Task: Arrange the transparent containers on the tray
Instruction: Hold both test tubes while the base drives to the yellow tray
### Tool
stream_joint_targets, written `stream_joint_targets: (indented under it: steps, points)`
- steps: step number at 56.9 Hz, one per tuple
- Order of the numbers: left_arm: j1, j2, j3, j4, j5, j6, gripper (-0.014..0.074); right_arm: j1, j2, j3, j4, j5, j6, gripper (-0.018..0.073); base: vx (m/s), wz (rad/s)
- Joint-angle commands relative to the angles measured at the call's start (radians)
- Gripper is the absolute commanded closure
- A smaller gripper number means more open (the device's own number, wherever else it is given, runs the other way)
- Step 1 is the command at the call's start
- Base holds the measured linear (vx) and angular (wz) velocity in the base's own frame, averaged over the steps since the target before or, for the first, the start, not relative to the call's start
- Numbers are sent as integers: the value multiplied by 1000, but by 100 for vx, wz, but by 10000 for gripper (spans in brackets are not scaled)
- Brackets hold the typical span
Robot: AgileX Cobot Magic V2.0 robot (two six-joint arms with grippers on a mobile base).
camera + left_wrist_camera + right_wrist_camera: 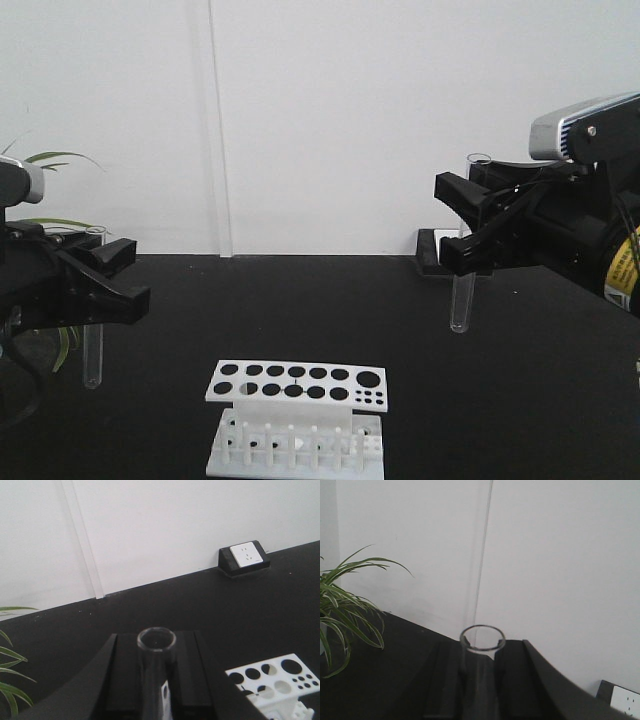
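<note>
Pick-up done, judged: left tool (112, 273) clamped on left test tube (93, 350), right tool (468, 232) clamped on right test tube (462, 300), each upright between its jaws; tray in view, both placements remain.

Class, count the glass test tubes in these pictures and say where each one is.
2. The left test tube hangs upright, gripped in the left tool; the right test tube hangs upright in the right tool. None shows in the white rack.

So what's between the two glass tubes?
Front view: a white holed rack on the black table, farther from the camera than the left tube and right tube.
</note>
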Motion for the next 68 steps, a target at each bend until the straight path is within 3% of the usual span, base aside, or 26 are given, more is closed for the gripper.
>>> stream_joint_targets:
  steps: [1, 68]
  points:
    - [-6, -23, -27, 3, -50, -1, 605, 0, -32, -30, 7, -39, -3, 571, -13, -1]
    - [-6, -11, -27, 4, -37, -1, 605, 0, -9, -30, 7, -39, -3, 571, -24, 0]
